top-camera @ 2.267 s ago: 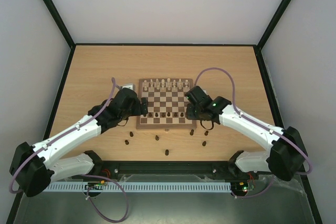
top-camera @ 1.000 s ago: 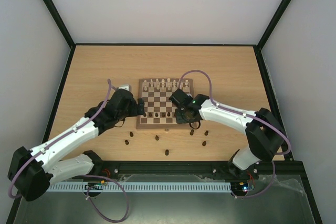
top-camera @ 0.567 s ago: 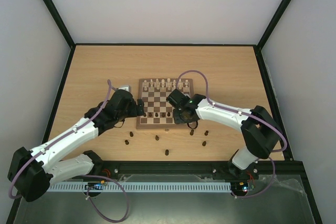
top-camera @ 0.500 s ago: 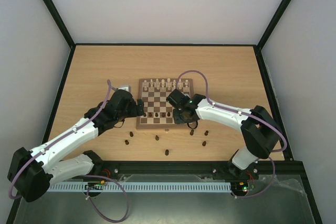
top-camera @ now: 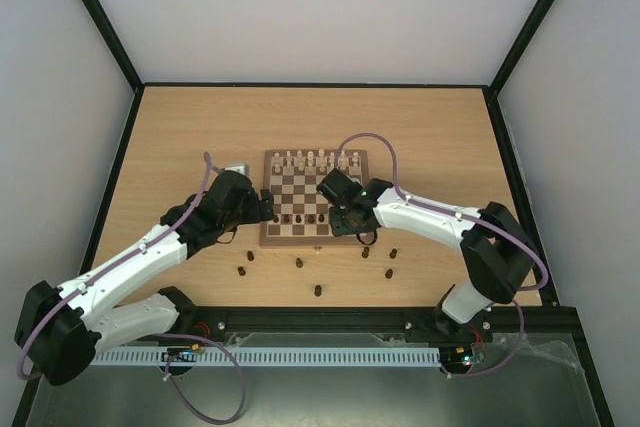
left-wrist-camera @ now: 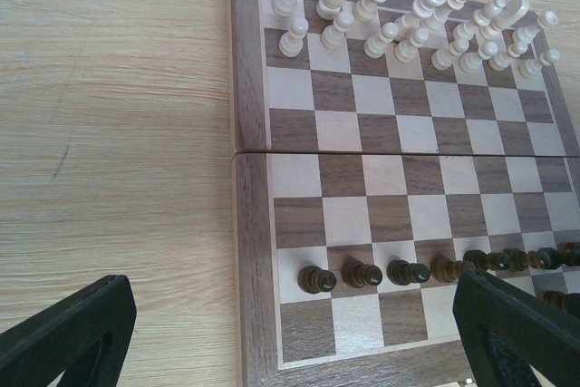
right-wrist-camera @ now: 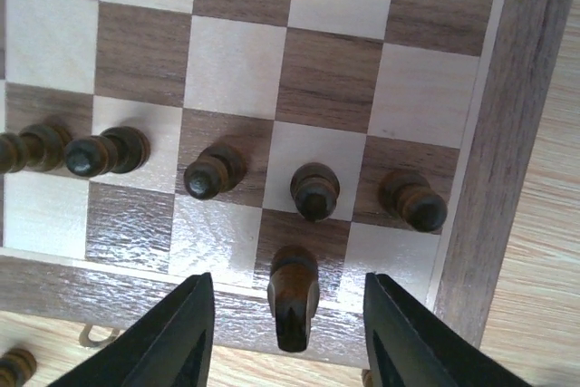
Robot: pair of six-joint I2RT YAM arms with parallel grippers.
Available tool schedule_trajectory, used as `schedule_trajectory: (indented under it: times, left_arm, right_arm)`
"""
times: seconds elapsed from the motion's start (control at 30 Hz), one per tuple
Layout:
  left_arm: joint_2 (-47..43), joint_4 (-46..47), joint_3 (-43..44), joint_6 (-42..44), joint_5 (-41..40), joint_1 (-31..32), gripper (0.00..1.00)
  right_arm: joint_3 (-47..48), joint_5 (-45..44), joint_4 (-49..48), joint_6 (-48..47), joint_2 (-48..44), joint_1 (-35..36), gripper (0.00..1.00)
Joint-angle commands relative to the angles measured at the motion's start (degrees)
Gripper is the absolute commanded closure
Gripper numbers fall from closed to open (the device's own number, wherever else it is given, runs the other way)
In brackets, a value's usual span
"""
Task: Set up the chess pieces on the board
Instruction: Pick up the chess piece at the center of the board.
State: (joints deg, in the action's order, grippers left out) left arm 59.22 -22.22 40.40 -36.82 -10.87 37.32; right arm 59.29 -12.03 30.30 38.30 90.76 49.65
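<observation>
The board (top-camera: 312, 187) lies mid-table. Cream chess pieces (top-camera: 315, 159) fill its far rows, and dark pawns (top-camera: 300, 218) line the second near row. My right gripper (top-camera: 350, 225) hangs over the near right part of the board, open. A dark knight (right-wrist-camera: 294, 301) stands on a dark near-row square, second from the right border (right-wrist-camera: 471, 224). It is between the fingers (right-wrist-camera: 172, 333) with a gap on each side. My left gripper (left-wrist-camera: 294, 342) is open over the near left corner, with the pawns (left-wrist-camera: 362, 274) ahead and nothing between its fingers.
Several loose dark pieces (top-camera: 318, 291) lie on the table between the board and the arm bases. A small pale part of my left arm shows by the board's far left corner. Black-framed walls enclose the tabletop.
My right gripper slid left along the board's near side and opened, letting go of the dark knight on the near row. The left arm has barely moved.
</observation>
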Motion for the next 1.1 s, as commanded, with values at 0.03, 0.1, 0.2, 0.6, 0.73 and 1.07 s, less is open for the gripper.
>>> schedule_trajectory:
  times: [0.03,0.1,0.2,0.6,0.73,1.07]
  left_arm:
    - [-0.5,-0.5,0.2,0.4,-0.3,-0.4,0.01]
    - [-0.4,-1.0,0.6,0.4,-0.6,-0.4,0.01]
    - [-0.2,-1.4,1.2,0.3,-0.7,-0.4,0.01]
    - [0.7,-8.9,4.4,-5.8,-2.4,4.7,0.01]
    - [1.0,-11.4,4.6,-13.7,-5.3,12.9,0.01]
    - [14.1,-14.0,11.1,-33.3,-12.7,33.7,0.01]
  right_arm:
    - [-0.5,0.5,1.4,-0.6,-4.9,0.4,0.45]
    - [-1.3,1.0,0.9,-0.9,-6.6,0.4,0.39]
    - [-2.5,2.2,0.3,-1.6,-7.9,0.4,0.36]
    - [-7.9,-0.8,-2.2,-1.7,-16.9,0.4,0.0]
    - [-10.4,-1.9,-4.5,-1.7,-19.8,0.4,0.02]
    - [-17.8,1.1,-7.1,-1.7,-29.5,0.3,0.01]
